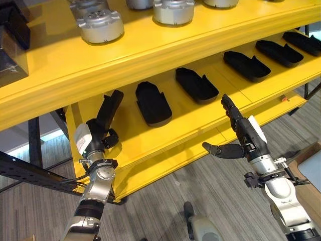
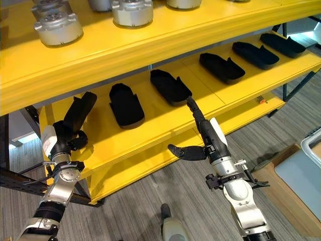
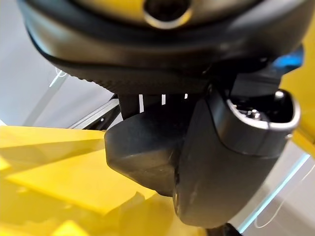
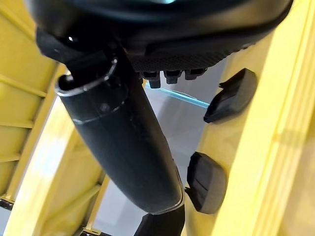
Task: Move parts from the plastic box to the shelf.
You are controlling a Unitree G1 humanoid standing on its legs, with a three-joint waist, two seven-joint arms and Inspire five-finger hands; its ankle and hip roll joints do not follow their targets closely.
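Yellow-painted metal shelf (image 1: 165, 135) over grey wood-grain floor (image 1: 200, 191), lower tier carrying a row of black moulded plastic parts (image 1: 196, 84), each lying long axis front to back; upper tier holding silver cast-metal housings (image 1: 100, 25). Left hand (image 1: 103, 135): fingers curled round one black moulded part (image 1: 111, 106), held roughly level on its side edge with its long axis pointing front to back at the bare left end of the lower tier, just beside the nearest placed part (image 1: 152, 103). Placement spot lies forward of and below the held part; left hand judged nearer. Right hand (image 2: 208, 138): fingers straight, thumb spread, holding nothing, poised before the shelf edge
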